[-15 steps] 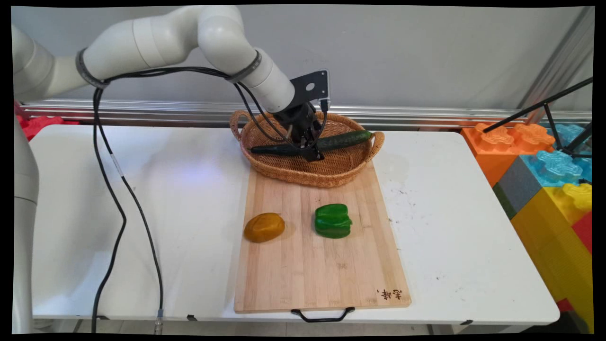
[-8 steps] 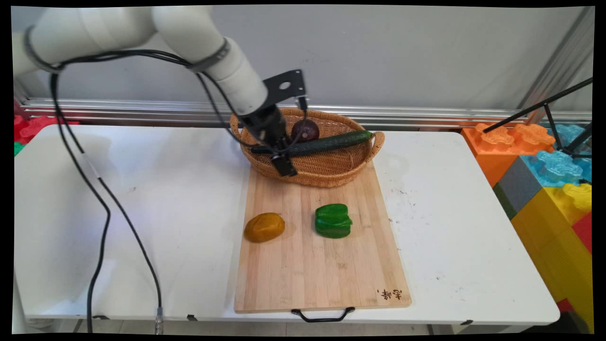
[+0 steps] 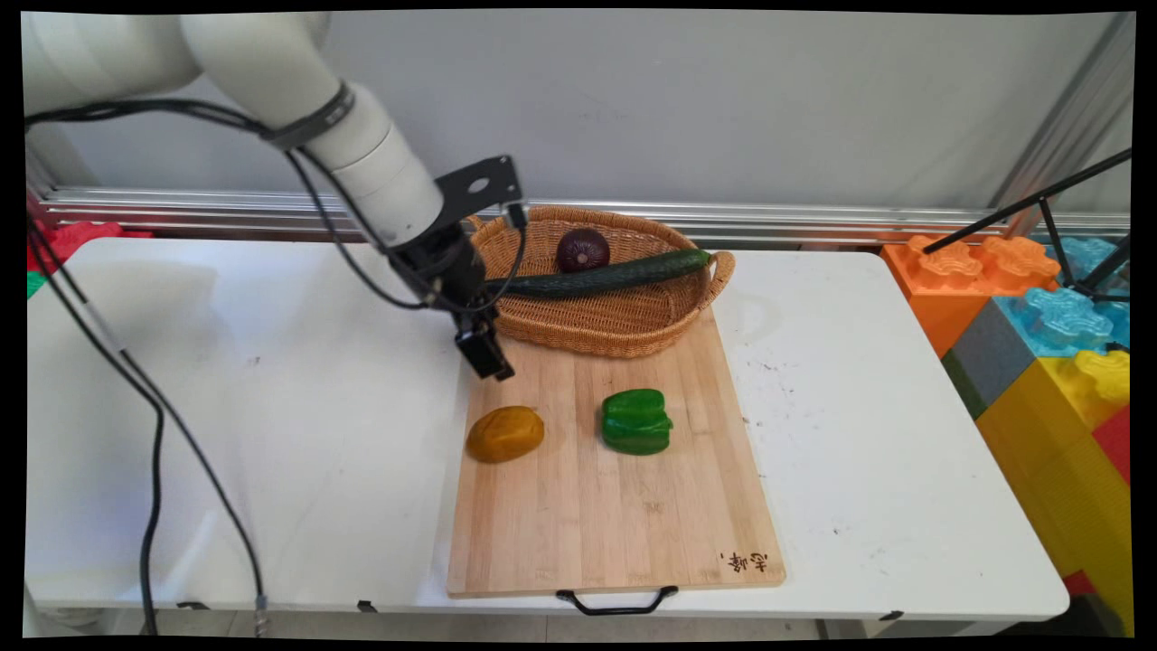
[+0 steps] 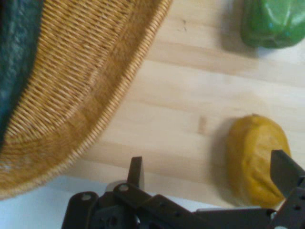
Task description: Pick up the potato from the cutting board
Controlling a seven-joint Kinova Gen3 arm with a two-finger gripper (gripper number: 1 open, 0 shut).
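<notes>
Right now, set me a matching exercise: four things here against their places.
Things:
1. onion
2. green pepper
3. cucumber
4. gripper

Places:
A. above the board's far left corner
B. lying across the basket
C. on the board, right of the yellow fruit
D. at the basket's back

Pairs: 1-D, 2-C, 3-B, 4-A

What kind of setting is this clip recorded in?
Probably a robotics lab with a mock kitchen setup: vegetables laid out on a cutting board and in a wicker basket on a white table, oversized toy building blocks stacked beside it, against a bare wall.
</notes>
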